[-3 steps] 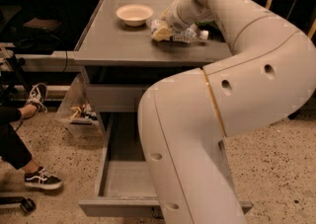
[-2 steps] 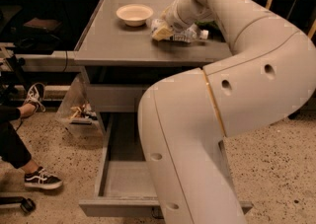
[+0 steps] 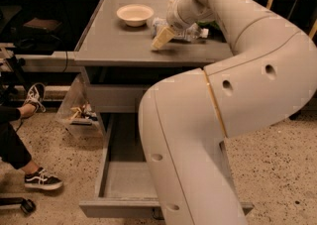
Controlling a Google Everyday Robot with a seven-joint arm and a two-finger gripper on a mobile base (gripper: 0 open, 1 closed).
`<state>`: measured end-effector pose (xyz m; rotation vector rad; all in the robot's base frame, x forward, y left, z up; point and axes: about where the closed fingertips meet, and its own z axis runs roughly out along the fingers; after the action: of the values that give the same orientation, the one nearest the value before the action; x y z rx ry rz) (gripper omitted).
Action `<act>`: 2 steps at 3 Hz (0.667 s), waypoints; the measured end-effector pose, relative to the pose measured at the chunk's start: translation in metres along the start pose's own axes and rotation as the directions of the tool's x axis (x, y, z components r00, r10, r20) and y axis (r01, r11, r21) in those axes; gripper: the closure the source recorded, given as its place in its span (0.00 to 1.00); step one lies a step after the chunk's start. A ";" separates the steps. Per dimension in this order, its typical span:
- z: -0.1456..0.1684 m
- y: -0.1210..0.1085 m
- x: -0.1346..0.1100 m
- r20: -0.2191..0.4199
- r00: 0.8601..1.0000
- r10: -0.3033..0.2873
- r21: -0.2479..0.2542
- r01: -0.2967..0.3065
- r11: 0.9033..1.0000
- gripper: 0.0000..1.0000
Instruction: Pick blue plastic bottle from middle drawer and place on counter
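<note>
The blue plastic bottle (image 3: 190, 31) lies on its side on the counter (image 3: 119, 43), white cap pointing right, right of a bowl. My gripper (image 3: 161, 37) is at the bottle's left end, low over the counter, its tan tip in front of the bottle and hiding part of it. The middle drawer (image 3: 121, 182) is pulled open low in front of the cabinet; the part of its grey floor that I see is bare. My arm covers its right side.
A white bowl (image 3: 134, 14) stands on the counter's far left. A shut, shallower drawer front (image 3: 116, 97) sits under the counter. A clear plastic bin (image 3: 79, 115) stands on the floor at left. A person's legs and sneakers (image 3: 43, 179) are at far left.
My gripper has shifted a little toward the counter's front edge beside the bottle. The bottle lies in the same place.
</note>
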<state>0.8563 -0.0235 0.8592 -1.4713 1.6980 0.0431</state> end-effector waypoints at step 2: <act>-0.017 0.001 -0.042 -0.007 0.996 -0.089 0.081 0.089 0.993 0.00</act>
<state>0.8425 0.0009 0.8953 -1.4855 1.6158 -0.0758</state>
